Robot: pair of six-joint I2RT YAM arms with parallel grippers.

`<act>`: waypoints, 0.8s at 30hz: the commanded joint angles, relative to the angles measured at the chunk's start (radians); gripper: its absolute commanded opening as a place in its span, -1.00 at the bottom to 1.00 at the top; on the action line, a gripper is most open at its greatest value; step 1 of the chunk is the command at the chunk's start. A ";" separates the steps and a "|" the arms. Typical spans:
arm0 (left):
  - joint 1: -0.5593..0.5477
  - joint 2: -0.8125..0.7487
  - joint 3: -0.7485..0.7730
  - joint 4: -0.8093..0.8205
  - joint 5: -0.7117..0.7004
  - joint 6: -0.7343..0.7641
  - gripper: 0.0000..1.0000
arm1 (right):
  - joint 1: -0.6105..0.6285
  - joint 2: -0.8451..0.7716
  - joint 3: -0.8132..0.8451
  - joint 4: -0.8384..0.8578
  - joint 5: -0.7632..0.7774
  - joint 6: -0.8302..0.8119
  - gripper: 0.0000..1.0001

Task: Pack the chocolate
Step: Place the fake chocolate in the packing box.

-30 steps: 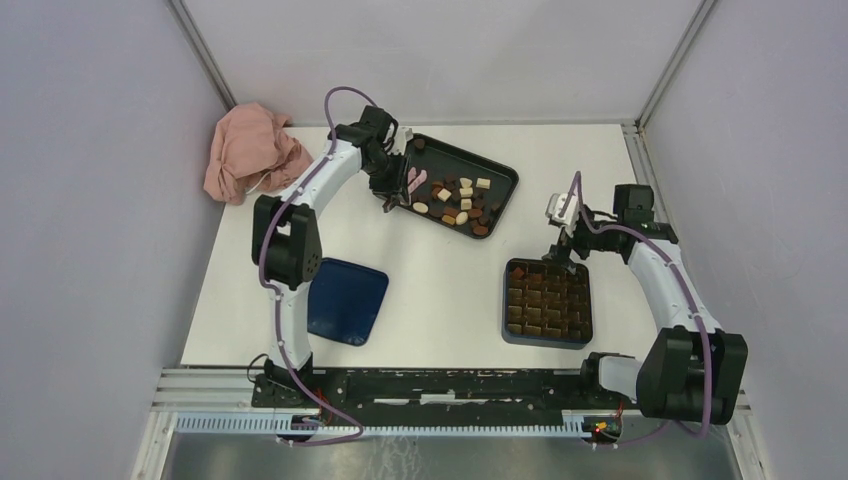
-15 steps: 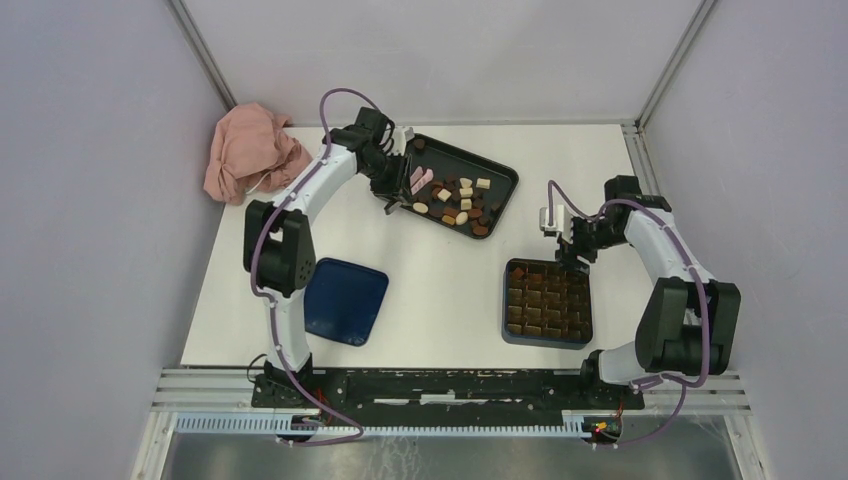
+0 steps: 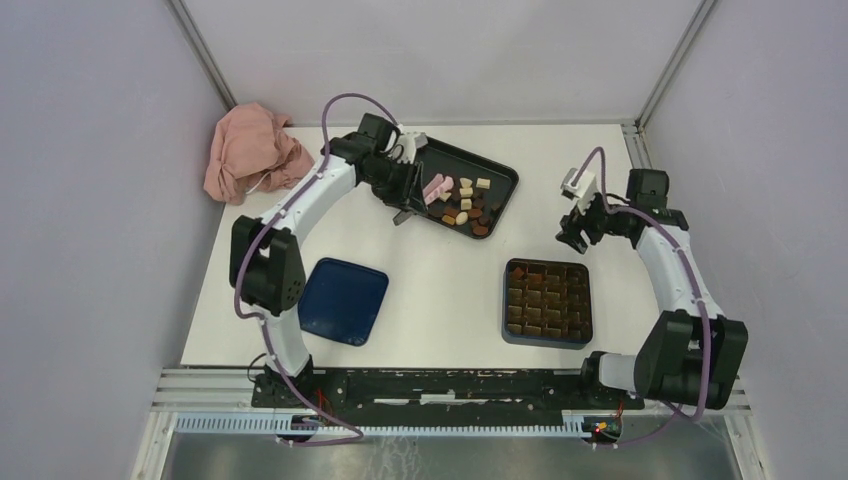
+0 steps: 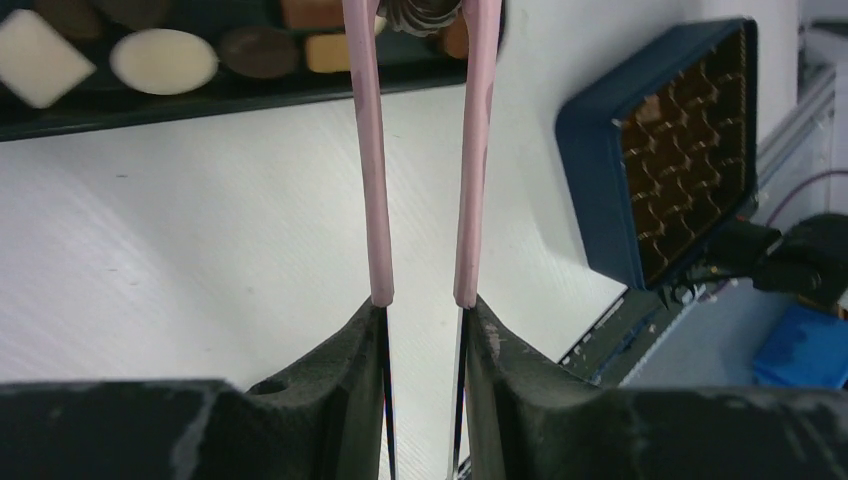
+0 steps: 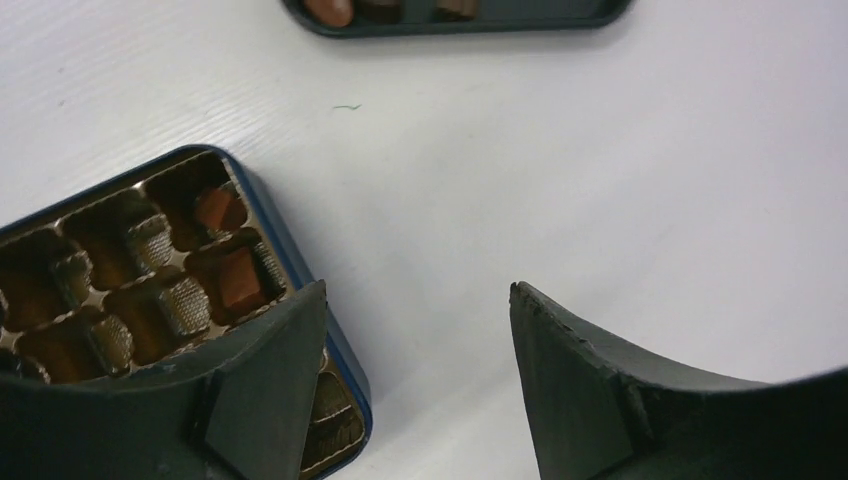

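Tongs (image 3: 436,187), clamped between the left gripper's (image 3: 405,193) fingers, point into the tray (image 3: 500,170) of chocolate (image 3: 462,198).

The tray sits at the far middle of the table (image 3: 450,270), its loose pieces right at the tong tips. The left wrist view shows one dark piece between the tips, cut off by the frame's edge, so a pinch cannot be told. Bare table lies between the tray, the lid (image 3: 343,300) near left and the box (image 3: 506,300) near right. The right gripper (image 3: 572,235) hangs spread over bare table just past the box's far right corner, clear of its rim and well apart from the tray. A few brown pieces sit in the box's cells.
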 commanded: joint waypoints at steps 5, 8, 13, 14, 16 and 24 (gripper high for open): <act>-0.228 -0.159 -0.122 0.146 0.108 -0.001 -0.50 | -0.234 -0.109 -0.144 0.450 -0.045 0.538 0.48; -0.317 -0.165 -0.134 0.187 0.122 -0.026 -0.50 | -0.312 -0.106 -0.195 0.508 -0.023 0.626 0.47; -0.450 -0.128 -0.128 0.251 0.113 -0.078 -0.49 | -0.340 -0.101 -0.231 0.511 -0.038 0.612 0.47; -0.471 -0.115 -0.125 0.264 0.105 -0.088 -0.49 | -0.340 -0.100 -0.228 0.508 -0.043 0.607 0.47; -0.509 -0.084 -0.109 0.283 0.088 -0.103 -0.49 | -0.340 -0.100 -0.227 0.507 -0.054 0.604 0.47; -0.610 0.048 -0.002 0.232 -0.024 -0.110 -0.49 | -0.340 -0.118 -0.233 0.488 -0.083 0.576 0.47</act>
